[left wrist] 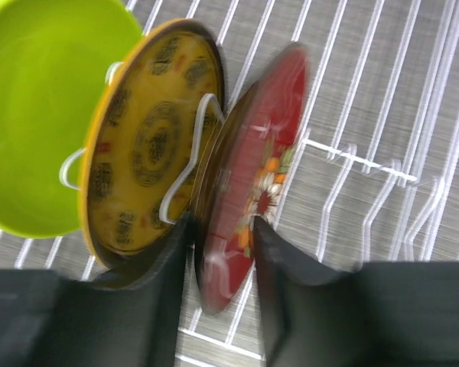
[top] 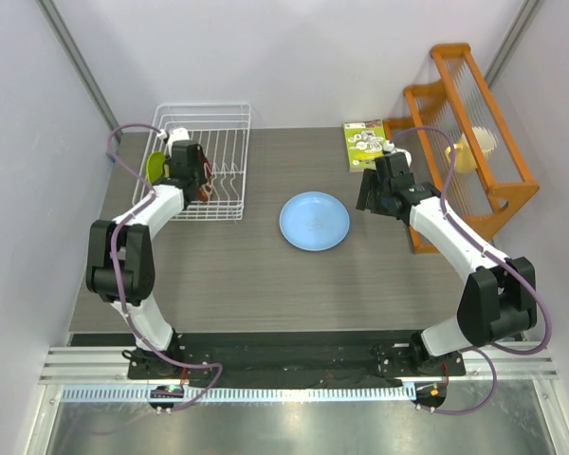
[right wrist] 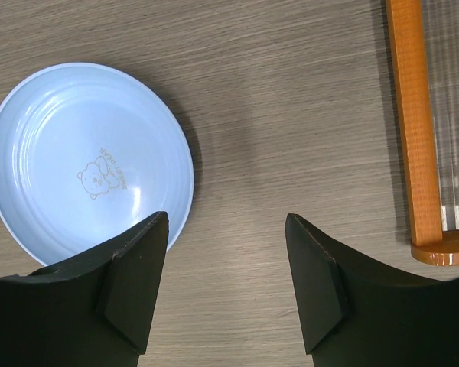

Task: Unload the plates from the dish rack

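Left end effector (left wrist: 222, 229) closing on rim of dark red flower-patterned round plate (left wrist: 264, 153), which stands in white wire dish rack (left wrist: 367, 160) beside yellow-rimmed dark plate (left wrist: 149, 145) and lime green plate (left wrist: 38, 115). Large light blue plate (right wrist: 84, 160) flat on table (right wrist: 291, 92). Right end effector (right wrist: 226, 222) apart, empty.

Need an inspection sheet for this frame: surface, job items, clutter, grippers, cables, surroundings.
Surface: grey wood-grain table, no spills seen.
Job's things: light blue plate lies flat mid-table. The lime green plate, yellow-rimmed plate and dark red plate stand upright in the white dish rack.
Clutter: green printed booklet at the far edge; pale cup in the orange shelf rack.
Grippers: left gripper straddles the dark red plate's rim, grip unclear because of blur. Right gripper is open over bare table beside the light blue plate.
Cables: purple cables loop along both arms, clear of the plates.
Surroundings: pale walls; metal rail at the near edge.
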You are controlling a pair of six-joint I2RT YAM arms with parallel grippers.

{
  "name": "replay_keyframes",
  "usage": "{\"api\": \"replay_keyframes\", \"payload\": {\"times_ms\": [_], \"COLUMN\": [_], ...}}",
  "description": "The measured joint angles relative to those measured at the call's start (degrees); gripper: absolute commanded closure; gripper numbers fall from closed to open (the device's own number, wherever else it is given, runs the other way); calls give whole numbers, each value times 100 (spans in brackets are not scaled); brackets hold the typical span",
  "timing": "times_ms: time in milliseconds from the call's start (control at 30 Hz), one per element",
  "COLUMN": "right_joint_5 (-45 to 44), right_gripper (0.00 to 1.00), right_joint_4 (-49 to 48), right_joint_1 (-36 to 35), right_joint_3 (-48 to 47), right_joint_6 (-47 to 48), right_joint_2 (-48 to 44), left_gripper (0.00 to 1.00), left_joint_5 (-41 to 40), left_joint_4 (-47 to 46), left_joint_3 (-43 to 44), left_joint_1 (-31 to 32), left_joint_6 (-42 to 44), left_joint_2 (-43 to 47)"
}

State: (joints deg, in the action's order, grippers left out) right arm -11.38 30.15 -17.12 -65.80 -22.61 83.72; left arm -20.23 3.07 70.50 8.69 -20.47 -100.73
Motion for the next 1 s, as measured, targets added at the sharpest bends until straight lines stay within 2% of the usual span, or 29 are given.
{"api": "replay_keyframes", "payload": {"times_ms": [33,100,133,500,833,1000], "right_joint_5": [0,2,2,15,20,380], "right_gripper": [32,32,32,32,32,31], "right_joint_4": [2,24,31,37,107,39], "right_joint_1": [0,0,0,-2,-42,-68], "right_joint_3": [0,0,0,0,-33,-275], "right_joint_6": [0,0,0,-2,4,35], "right_joint_2": [0,0,0,0,0,26], "left_gripper": [87,98,100,100,100,100], "left_joint_5": [-68,-101,-103,-72,-498,-151], "left_joint_4": [4,26,31,205,695,964], "left_joint_3": [0,31,39,85,426,509], "left_joint_1": [-11,-37,-55,-44,107,138], "left_joint_6": [28,57,37,280,946,820], "left_joint_2": [-50,-136,-144,0,1237,1867]}}
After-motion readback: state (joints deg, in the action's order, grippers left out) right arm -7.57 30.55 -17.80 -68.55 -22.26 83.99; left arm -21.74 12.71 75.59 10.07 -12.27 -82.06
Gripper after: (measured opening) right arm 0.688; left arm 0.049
